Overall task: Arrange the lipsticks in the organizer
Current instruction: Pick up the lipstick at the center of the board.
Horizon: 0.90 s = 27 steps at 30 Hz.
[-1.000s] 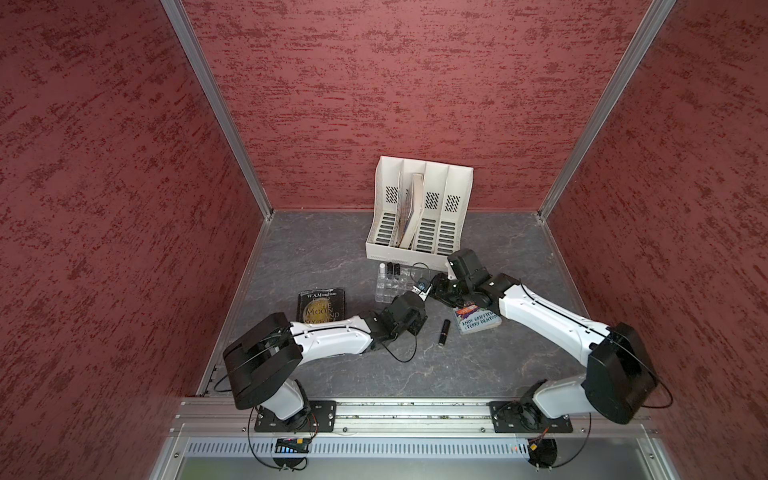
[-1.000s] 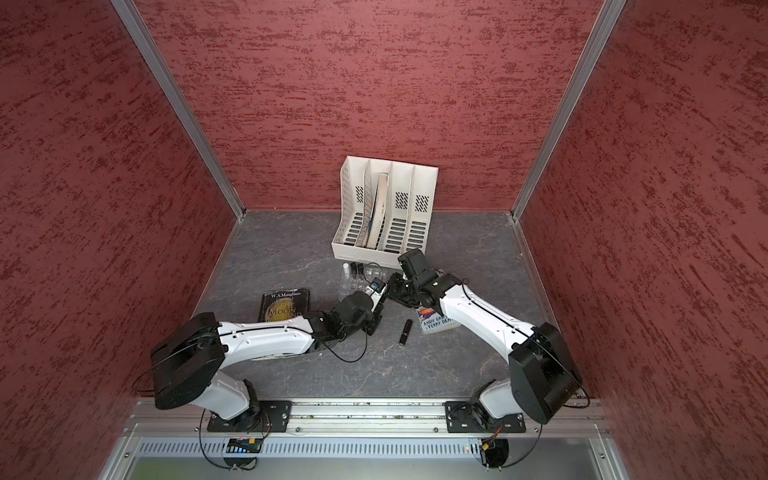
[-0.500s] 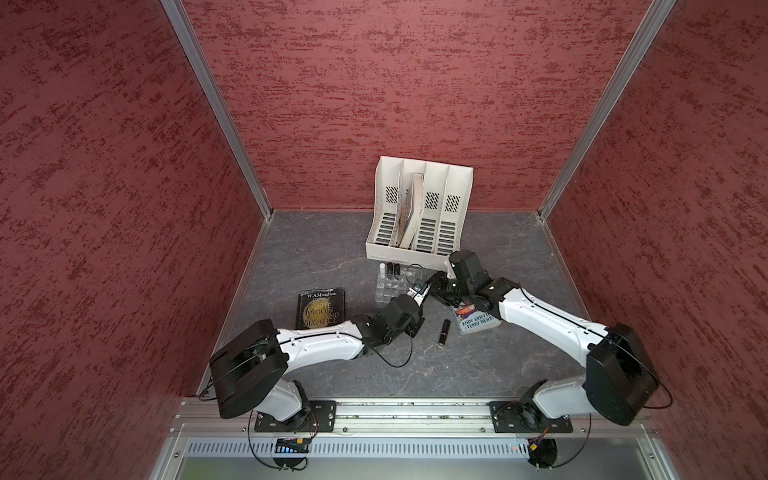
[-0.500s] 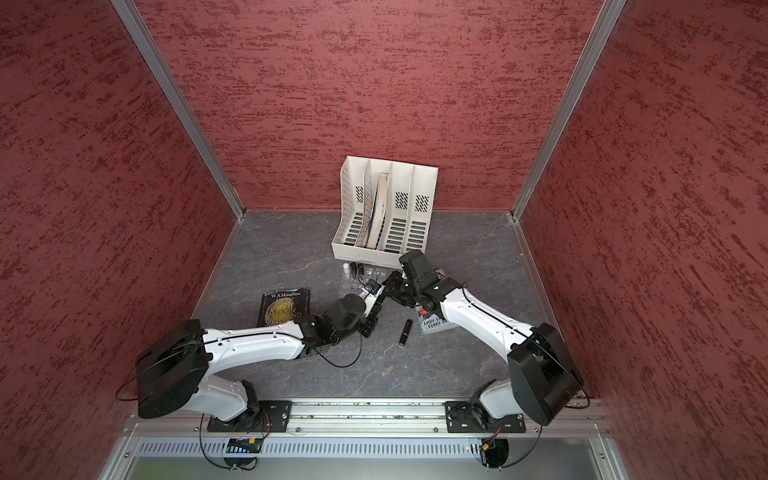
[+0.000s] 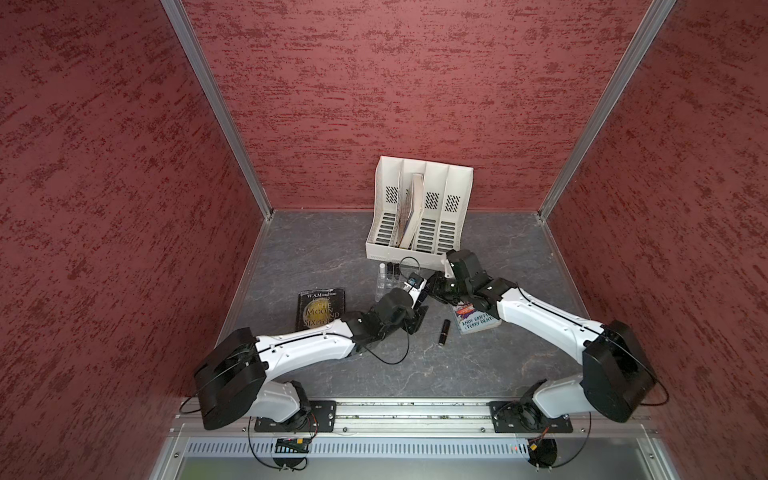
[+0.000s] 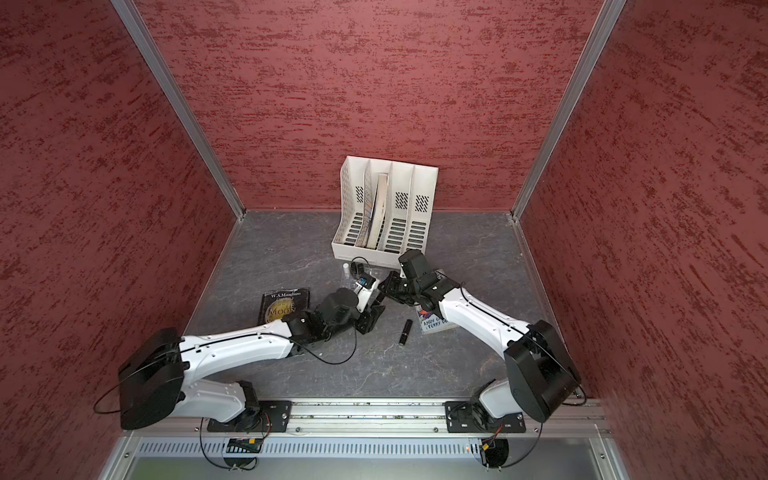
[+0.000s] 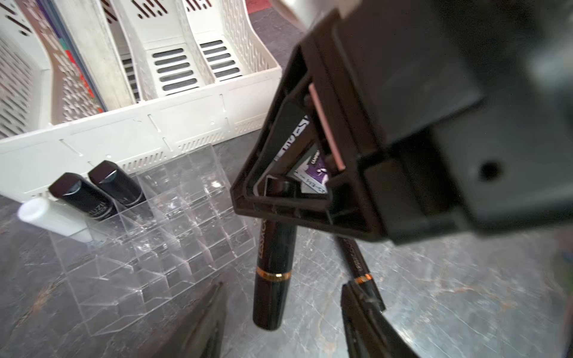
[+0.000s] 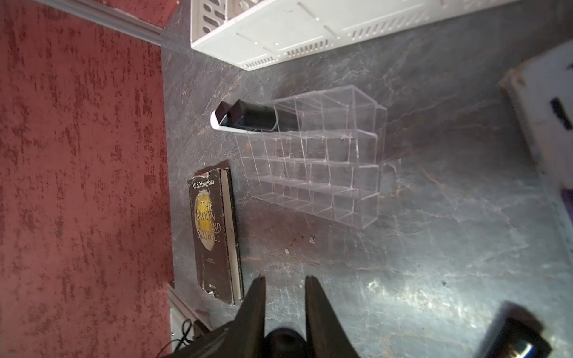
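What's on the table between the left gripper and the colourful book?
A black lipstick lies flat there; both top views show it.

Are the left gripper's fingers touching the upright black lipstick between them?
Apart. The left wrist view shows bare table on both sides of the black lipstick, between it and the left gripper's open fingers.

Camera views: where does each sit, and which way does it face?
Top views: high in front, looking down on grey tabletop; both white arms.
Left wrist: low, facing white slotted file rack; open left gripper.
Right wrist: also low, facing dark paperback book; right gripper clamping black lipstick tube.
Shared: both wrist views show clear acrylic organizer.
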Each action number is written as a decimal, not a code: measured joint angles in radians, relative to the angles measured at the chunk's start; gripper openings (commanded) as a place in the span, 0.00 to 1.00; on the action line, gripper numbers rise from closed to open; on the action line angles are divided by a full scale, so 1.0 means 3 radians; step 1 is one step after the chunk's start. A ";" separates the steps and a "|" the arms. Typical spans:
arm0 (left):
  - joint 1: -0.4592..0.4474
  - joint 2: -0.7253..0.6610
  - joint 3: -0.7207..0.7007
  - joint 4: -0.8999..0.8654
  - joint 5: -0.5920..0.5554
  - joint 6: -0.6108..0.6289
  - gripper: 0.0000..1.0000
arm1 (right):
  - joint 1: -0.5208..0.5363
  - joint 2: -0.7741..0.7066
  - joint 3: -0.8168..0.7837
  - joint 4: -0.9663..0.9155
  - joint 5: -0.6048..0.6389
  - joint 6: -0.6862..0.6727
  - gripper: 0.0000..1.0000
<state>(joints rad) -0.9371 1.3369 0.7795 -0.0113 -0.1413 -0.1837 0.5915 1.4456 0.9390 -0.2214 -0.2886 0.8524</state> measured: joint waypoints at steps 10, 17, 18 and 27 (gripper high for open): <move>0.1162 -0.0378 -0.0268 0.0172 0.2249 -0.0586 0.67 | -0.0090 -0.0061 -0.0017 0.0216 -0.0847 -0.1077 0.10; 0.1099 -0.0309 -0.0320 0.0378 0.2773 -0.0654 0.63 | -0.0099 -0.0061 -0.0017 0.0434 -0.1372 -0.1090 0.10; 0.1067 -0.0281 -0.0322 0.0403 0.2799 -0.0657 0.62 | -0.0106 -0.0061 -0.0017 0.0458 -0.1422 -0.1082 0.10; 0.0970 -0.0233 -0.0529 0.0668 0.2898 -0.0702 0.49 | -0.0271 -0.0062 -0.0017 0.0813 -0.1891 -0.0832 0.10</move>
<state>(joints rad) -0.6460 1.2671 0.6209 0.1890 0.7280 -0.3943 0.5102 1.4269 0.9340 0.0223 -0.8558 0.6029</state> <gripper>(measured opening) 0.521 0.234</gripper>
